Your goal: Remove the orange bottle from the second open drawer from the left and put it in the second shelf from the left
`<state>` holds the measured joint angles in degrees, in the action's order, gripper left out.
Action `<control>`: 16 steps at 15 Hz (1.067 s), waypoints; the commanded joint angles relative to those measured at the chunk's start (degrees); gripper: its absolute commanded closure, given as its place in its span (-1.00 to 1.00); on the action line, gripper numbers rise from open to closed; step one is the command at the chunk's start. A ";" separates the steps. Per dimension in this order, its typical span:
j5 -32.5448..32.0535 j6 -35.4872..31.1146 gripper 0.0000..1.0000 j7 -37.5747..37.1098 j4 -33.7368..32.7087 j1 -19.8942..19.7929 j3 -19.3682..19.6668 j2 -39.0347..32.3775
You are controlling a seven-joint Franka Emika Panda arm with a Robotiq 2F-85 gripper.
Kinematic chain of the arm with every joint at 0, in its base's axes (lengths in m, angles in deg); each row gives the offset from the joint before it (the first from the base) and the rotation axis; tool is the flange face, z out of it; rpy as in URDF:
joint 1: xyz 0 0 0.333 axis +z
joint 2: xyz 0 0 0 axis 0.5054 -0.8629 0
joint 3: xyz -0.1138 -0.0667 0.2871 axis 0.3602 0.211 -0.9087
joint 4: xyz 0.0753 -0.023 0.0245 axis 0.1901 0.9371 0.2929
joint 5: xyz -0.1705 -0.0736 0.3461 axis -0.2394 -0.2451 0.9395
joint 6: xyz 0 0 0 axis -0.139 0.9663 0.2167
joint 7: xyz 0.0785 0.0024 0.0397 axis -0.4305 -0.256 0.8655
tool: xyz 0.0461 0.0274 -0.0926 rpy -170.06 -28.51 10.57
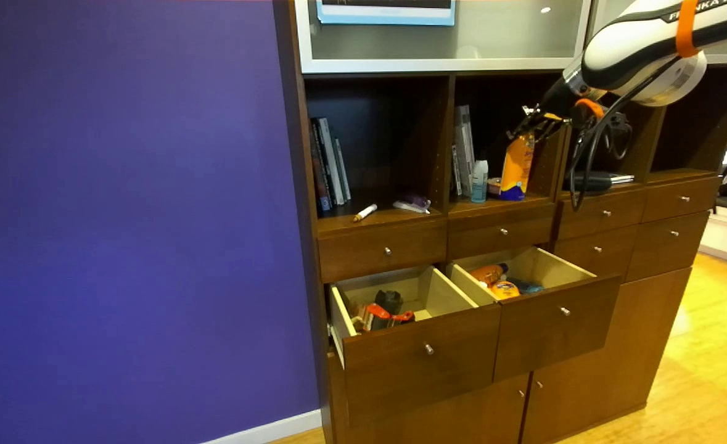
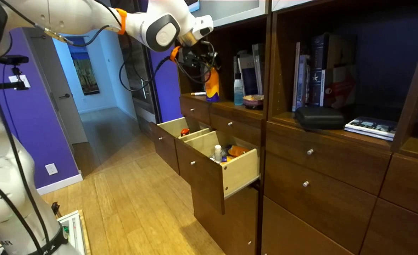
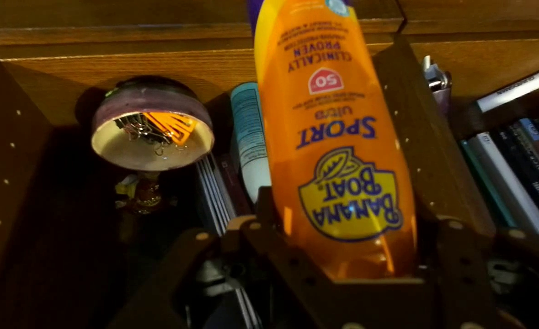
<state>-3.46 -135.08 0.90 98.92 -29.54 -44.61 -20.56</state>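
The orange bottle (image 1: pixel 517 166) is upright, with a blue base and a label upside down in the wrist view (image 3: pixel 333 137). My gripper (image 1: pixel 533 128) is shut on its upper part, a finger on each side; the bottle's top is hidden between them. The bottle is at the front of the second shelf from the left (image 1: pixel 505 102); it also shows in an exterior view (image 2: pixel 212 85). I cannot tell whether its base touches the shelf. The second open drawer from the left (image 1: pixel 557 330) stands pulled out below, with other bottles inside.
A bluish bottle (image 1: pixel 479 182), a bowl of clips (image 3: pixel 152 123) and leaning books (image 1: pixel 463 148) stand in that shelf beside the orange bottle. A side divider (image 3: pixel 424 132) is close to the gripper. The left drawer (image 1: pixel 422 357) is also open. A marker (image 1: pixel 365 213) lies in the left shelf.
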 commanded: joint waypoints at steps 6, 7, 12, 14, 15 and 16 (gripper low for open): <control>-8.38 -0.36 0.22 -7.75 -8.70 1.29 -1.87 -8.15; -9.45 -0.12 0.22 -9.18 -9.68 1.34 -1.88 -9.16; -14.66 -1.28 0.22 -17.29 -14.43 2.18 -1.52 -13.81; -15.75 -1.11 0.22 -19.92 -16.36 2.81 -1.45 -15.26; -16.55 -1.30 0.22 -21.30 -17.15 3.19 -1.29 -15.93; -17.73 -1.53 0.22 -22.68 -18.01 3.66 -1.04 -16.65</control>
<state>-17.64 -136.23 -16.68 85.29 -27.43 -46.47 -34.45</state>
